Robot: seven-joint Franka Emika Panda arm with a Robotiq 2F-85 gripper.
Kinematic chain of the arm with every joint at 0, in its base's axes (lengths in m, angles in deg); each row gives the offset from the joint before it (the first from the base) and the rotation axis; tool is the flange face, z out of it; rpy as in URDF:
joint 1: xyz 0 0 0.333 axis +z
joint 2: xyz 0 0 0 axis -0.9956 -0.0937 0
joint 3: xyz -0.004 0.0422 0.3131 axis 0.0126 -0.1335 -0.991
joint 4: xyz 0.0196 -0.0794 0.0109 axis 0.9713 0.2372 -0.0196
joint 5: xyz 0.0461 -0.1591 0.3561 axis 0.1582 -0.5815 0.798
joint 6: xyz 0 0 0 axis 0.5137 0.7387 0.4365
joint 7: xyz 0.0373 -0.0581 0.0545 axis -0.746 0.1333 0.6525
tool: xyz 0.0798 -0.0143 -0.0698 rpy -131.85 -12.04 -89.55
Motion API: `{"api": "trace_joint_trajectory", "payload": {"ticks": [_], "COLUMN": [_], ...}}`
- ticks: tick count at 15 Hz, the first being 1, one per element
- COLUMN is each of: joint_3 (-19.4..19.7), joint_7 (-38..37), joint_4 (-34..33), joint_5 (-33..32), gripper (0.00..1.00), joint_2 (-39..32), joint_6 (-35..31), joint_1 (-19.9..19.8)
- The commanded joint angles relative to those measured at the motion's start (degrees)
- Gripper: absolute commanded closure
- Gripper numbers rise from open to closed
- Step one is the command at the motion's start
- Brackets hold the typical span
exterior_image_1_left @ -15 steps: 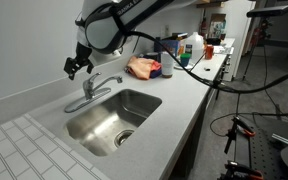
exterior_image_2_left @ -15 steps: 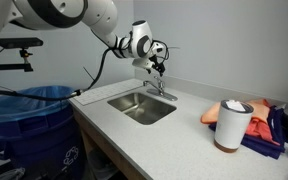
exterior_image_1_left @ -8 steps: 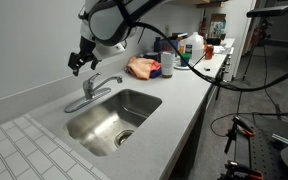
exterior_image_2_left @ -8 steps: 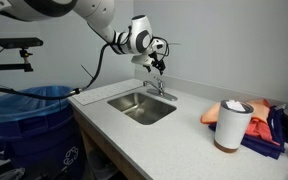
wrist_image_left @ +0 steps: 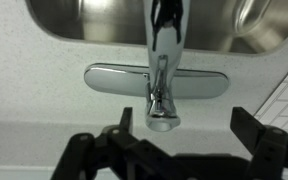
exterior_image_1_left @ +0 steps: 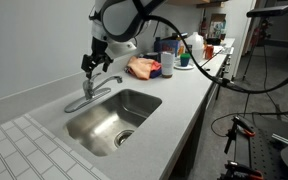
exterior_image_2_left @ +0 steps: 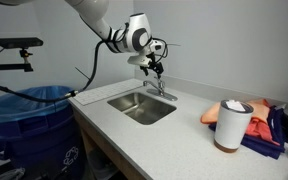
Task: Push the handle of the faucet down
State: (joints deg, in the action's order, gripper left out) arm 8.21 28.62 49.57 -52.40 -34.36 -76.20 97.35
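The chrome faucet [exterior_image_1_left: 90, 98] stands behind the steel sink [exterior_image_1_left: 114, 115], its thin spout reaching over the basin. It also shows in an exterior view [exterior_image_2_left: 158, 90]. Its short handle [exterior_image_1_left: 86, 86] rises from the top of the body. In the wrist view I look straight down on the handle [wrist_image_left: 160, 112], the flat oblong base [wrist_image_left: 199, 79] and the spout [wrist_image_left: 165, 25]. My gripper [exterior_image_1_left: 90, 64] hovers just above the handle, open and empty, also visible in an exterior view [exterior_image_2_left: 156, 68]. In the wrist view its fingers [wrist_image_left: 187, 125] straddle the handle tip, not touching.
A wall runs close behind the faucet. An orange-and-blue bundle [exterior_image_1_left: 142, 68] and bottles [exterior_image_1_left: 168, 62] sit further along the counter. A white cup [exterior_image_2_left: 232, 125] stands on the counter. A blue bin [exterior_image_2_left: 29, 115] is beside the counter. Black cables hang past the counter edge.
My gripper has moved sideways along the wall from beside the faucet to a spot above its handle. The faucet and handle have not moved.
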Motion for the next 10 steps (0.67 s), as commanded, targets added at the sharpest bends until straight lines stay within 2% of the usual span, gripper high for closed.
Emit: {"api": "trace_joint_trajectory", "payload": {"ticks": [1, 10], "joint_3": [-1.2, -3.0], "joint_7": [0.6, 2.1], "joint_4": [7.1, 13.8], "joint_5": [0.1, 1.5], "gripper": [0.0, 0.0], "joint_2": [5.8, 12.9], "joint_6": [0.4, 0.2], "joint_1": [-1.0, -2.1]}}
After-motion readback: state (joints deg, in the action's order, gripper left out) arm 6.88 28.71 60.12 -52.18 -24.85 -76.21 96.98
